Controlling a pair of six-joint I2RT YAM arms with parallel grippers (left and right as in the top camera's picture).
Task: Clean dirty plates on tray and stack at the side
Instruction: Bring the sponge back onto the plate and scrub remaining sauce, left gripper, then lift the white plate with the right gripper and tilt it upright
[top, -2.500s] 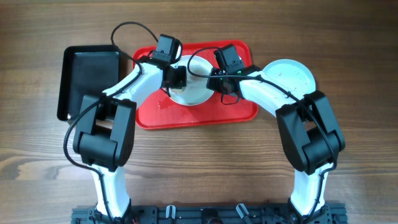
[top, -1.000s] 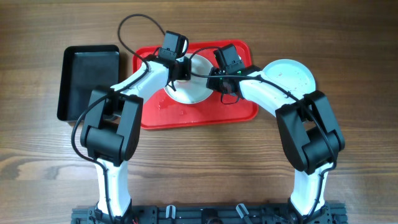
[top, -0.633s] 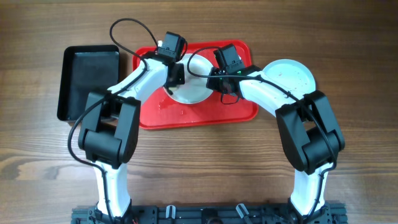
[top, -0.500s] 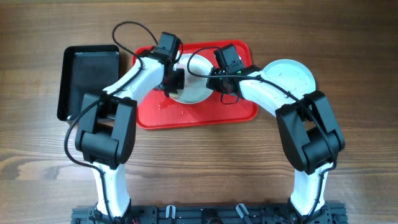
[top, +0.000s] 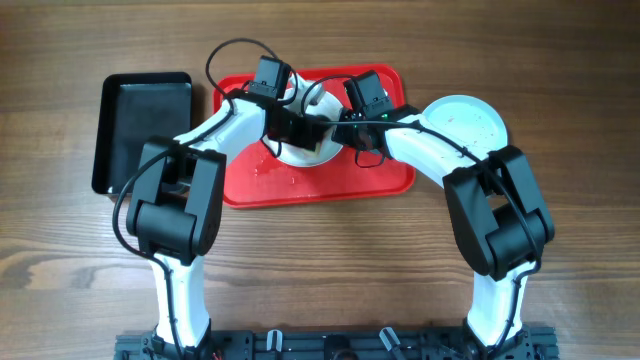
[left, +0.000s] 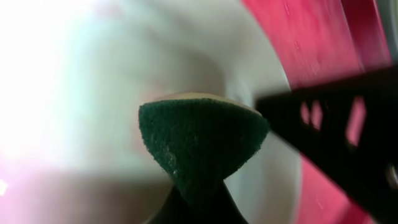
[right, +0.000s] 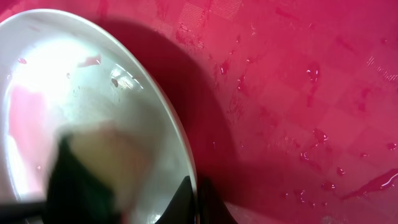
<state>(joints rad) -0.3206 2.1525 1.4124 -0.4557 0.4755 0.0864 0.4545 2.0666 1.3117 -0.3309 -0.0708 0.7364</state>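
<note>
Plainly, the white plate (right: 93, 106) lies on the red tray (top: 350, 178), upper centre of the overhead frame. The right fingers (right: 196, 202) seem to pinch its rim. The left fingers (left: 189, 211) pinch a green sponge (left: 202, 140) pressed onto it. The tray looks wet, so hard scrubbing could skid the plate out of that thin grip.

The tray (top: 390, 180) lies on the bench (top: 320, 270), toward its far side. On the tray, left of its middle, sits a plate (top: 300, 157). The sponge (left: 202, 146) rests on the plate under the left pincer (top: 312, 132), and the right pincer (top: 340, 135) is at the plate's right rim. Right of the tray, on the bench, lies a second plate (top: 470, 120). Left of the tray lies a smaller tray (top: 140, 120).
</note>
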